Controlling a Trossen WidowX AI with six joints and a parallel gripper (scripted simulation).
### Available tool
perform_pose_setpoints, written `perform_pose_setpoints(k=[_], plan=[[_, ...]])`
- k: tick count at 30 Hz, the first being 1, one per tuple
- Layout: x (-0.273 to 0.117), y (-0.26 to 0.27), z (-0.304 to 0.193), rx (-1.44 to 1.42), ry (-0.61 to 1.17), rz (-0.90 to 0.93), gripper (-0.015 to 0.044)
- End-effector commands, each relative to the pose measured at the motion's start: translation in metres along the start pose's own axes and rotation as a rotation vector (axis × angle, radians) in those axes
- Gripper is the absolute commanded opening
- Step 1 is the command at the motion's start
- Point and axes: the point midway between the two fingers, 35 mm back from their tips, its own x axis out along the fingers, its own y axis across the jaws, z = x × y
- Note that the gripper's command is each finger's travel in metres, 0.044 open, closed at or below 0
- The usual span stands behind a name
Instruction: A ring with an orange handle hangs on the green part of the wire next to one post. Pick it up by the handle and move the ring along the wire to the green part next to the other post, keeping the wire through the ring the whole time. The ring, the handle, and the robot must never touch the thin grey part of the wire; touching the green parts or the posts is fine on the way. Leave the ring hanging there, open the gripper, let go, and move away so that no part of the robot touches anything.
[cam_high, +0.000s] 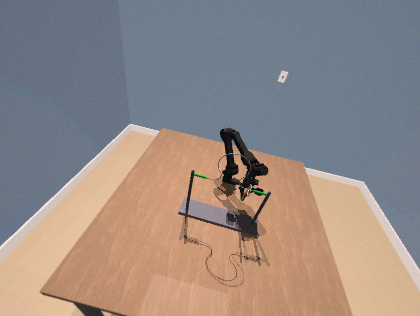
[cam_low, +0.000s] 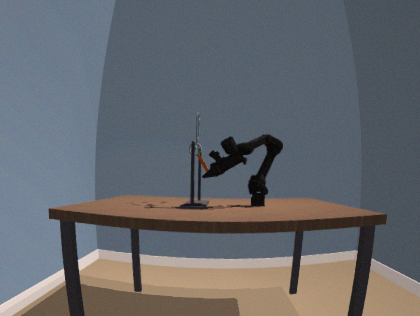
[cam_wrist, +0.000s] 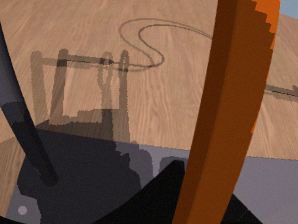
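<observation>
The orange handle (cam_high: 245, 192) (cam_low: 202, 162) (cam_wrist: 220, 100) slants down from the ring (cam_high: 250, 187) (cam_low: 190, 149). The ring is around the wire at the inner end of the right green part (cam_high: 261, 192) in the top view; whether it is over green or grey is too small to tell. My gripper (cam_high: 243, 198) (cam_low: 205, 175) (cam_wrist: 186, 172) is shut on the handle's lower end, below the wire. The other green part (cam_high: 200, 176) is by the left post (cam_high: 189, 195). The thin grey wire (cam_high: 235, 154) loops up between them. The ring is out of the wrist view.
The right post (cam_high: 262, 207) (cam_wrist: 25, 120) stands close to the gripper. Both posts rise from a flat grey base (cam_high: 200, 209) (cam_wrist: 280, 185) on the wooden table (cam_high: 125, 240) (cam_low: 150, 215). The arm reaches in from behind the wire. Shadows of wire and arm lie on the table.
</observation>
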Motion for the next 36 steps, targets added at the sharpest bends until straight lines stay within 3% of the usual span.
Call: perform_pose_setpoints(k=[1, 36], plan=[[-0.001, 0.005, 0.003, 0.009, -0.007, -0.001, -0.0150], [-0.006, 0.040, 0.003, 0.013, -0.010, 0.001, -0.0150]])
